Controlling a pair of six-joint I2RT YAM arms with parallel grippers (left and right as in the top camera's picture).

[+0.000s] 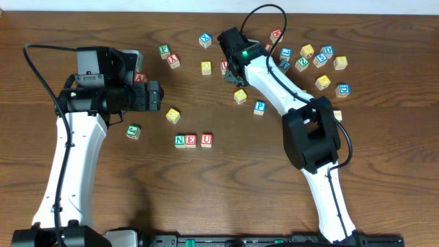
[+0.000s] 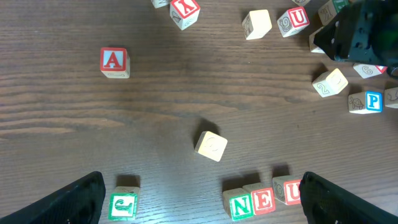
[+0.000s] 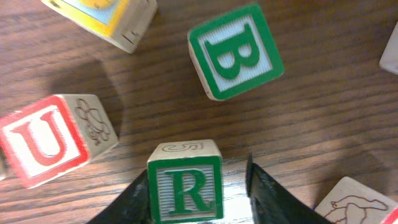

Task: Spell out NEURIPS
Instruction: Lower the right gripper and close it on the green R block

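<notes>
Three cubes stand in a row at mid-table: green N (image 1: 180,140), red E (image 1: 191,140) and red U (image 1: 206,140). The left wrist view has them as N (image 2: 241,205), E (image 2: 263,200) and U (image 2: 290,190). My left gripper (image 1: 156,96) hangs open above and left of the row, holding nothing. Among the loose cubes at the back, my right gripper (image 3: 196,180) straddles the green R cube (image 3: 185,190). Its left finger (image 3: 134,202) lies against the cube, while a gap shows at the right finger (image 3: 264,193). A blue P cube (image 1: 259,106) sits near the right arm.
A green B cube (image 3: 236,50) and a second red U cube (image 3: 43,140) lie close around the R. A yellow cube (image 1: 173,115), a green cube (image 1: 133,131) and a red A cube (image 1: 140,77) lie near the left arm. Several more cubes are scattered at the back right (image 1: 322,62).
</notes>
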